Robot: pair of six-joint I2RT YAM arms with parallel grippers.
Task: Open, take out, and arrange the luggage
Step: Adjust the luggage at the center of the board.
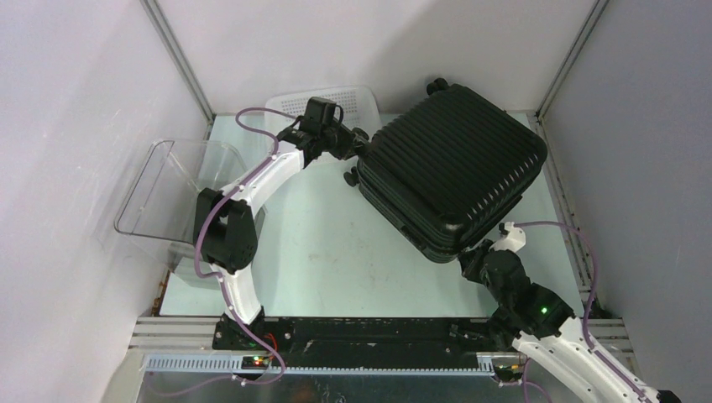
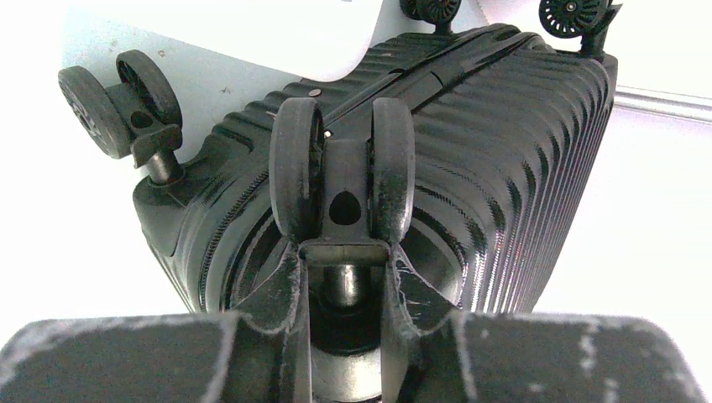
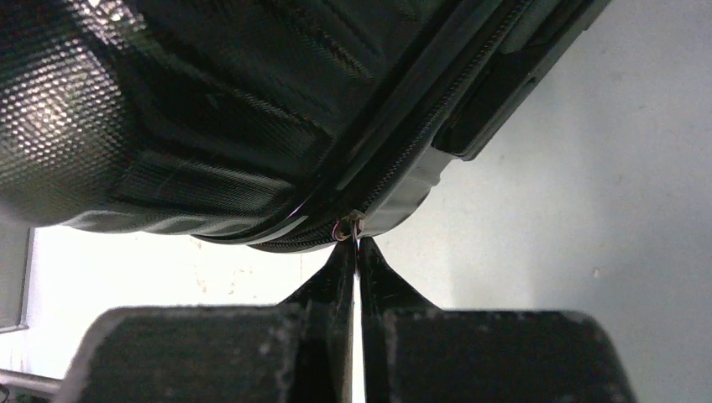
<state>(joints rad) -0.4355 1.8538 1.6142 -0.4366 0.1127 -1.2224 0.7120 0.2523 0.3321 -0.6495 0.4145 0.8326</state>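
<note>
Robotics lab test cell, not home or shop. Bare pale panel walls [image 1: 75, 101] on three sides, joined by aluminium frame posts [image 1: 178, 59]. Scuffed pale bench top [image 1: 336, 243] as work surface. Two white-and-black robot arms, left arm [image 1: 260, 180] and right arm [image 1: 579, 344], bolted to black base rail [image 1: 369, 332] at near edge. Slotted cable duct [image 1: 353, 363] below rail. Purple cables [image 1: 199, 260] along arms, green status light [image 1: 543, 310] lit. On bench: clear plastic bin [image 1: 159, 193], white perforated basket [image 1: 336, 99], black luggage [image 1: 453, 164].
</note>
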